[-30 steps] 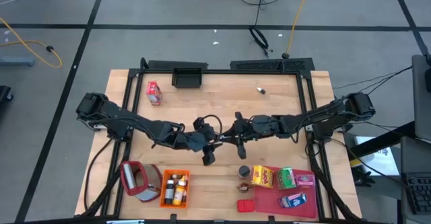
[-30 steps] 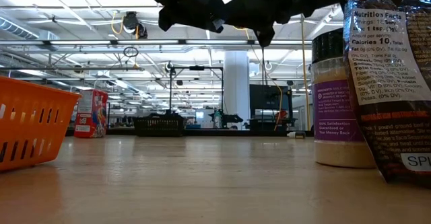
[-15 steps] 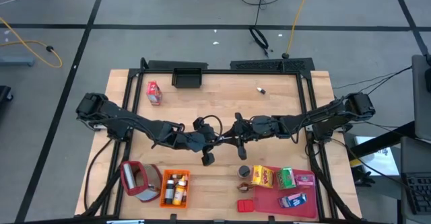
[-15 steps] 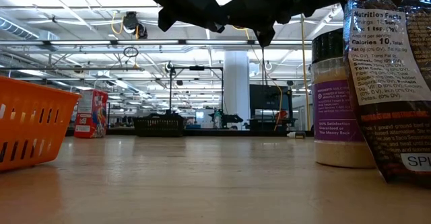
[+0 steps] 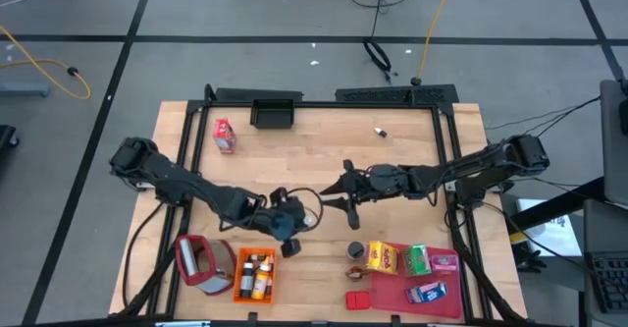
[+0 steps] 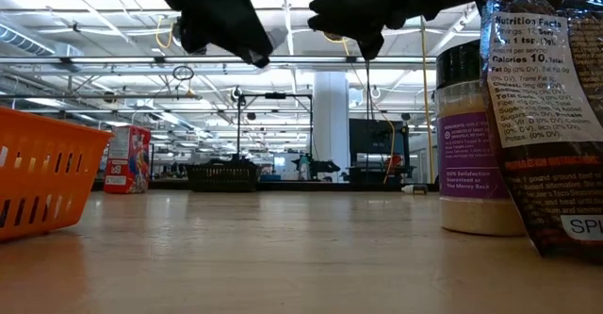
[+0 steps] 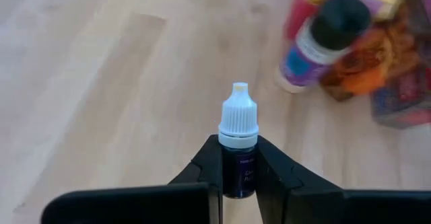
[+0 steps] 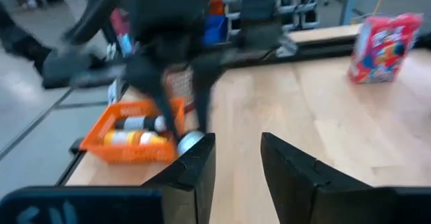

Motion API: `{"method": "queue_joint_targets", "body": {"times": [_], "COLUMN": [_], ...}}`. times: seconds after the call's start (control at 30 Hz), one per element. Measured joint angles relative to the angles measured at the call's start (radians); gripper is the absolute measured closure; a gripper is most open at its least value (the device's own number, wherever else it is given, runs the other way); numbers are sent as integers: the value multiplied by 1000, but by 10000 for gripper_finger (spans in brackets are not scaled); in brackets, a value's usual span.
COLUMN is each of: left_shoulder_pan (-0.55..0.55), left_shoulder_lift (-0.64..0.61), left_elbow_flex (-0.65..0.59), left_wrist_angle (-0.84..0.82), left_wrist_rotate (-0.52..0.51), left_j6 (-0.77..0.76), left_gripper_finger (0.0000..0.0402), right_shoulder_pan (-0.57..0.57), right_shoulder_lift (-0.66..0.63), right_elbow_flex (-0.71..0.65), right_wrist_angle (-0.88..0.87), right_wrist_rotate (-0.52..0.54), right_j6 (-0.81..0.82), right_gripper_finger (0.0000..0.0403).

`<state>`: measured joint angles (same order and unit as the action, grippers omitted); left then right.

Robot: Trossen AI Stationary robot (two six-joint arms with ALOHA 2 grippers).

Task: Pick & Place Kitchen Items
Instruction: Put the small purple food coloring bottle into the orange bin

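White-capped bottle (image 7: pixel 238 150) pinched upright in left gripper (image 5: pixel 287 241), above the tabletop (image 5: pixel 324 150) beside the orange crate (image 5: pixel 254 274); right gripper (image 5: pixel 345 187) spread, empty, mid-table; dark-lidded jar (image 5: pixel 355 250) nearby.

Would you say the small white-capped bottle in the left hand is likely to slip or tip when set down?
The bottle looks light and rigid. The left hand pinches only its body just below the cap, so it could swivel. Tall and narrow, it may tip on release.
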<state>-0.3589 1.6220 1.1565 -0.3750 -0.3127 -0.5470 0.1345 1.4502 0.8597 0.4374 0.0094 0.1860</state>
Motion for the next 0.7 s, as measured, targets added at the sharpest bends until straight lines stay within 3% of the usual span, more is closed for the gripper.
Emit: {"method": "queue_joint_targets", "body": {"times": [0.17,0.7], "left_shoulder_pan": [-35,-188], "left_shoulder_lift": [-4,-6], "left_elbow_flex": [4,4], "left_wrist_angle": [-84,-397], "left_wrist_rotate": [9,385], "left_j6": [-83,-499], "left_gripper_finger": [361,359], "right_shoulder_pan": [2,2], "right_shoulder_lift": [-3,-2], "right_elbow_flex": [-1,-1], "right_wrist_angle": [-18,-65], "right_wrist_rotate": [-11,-10], "right_j6": [-18,-16], "right_gripper_finger": [292,291]}}
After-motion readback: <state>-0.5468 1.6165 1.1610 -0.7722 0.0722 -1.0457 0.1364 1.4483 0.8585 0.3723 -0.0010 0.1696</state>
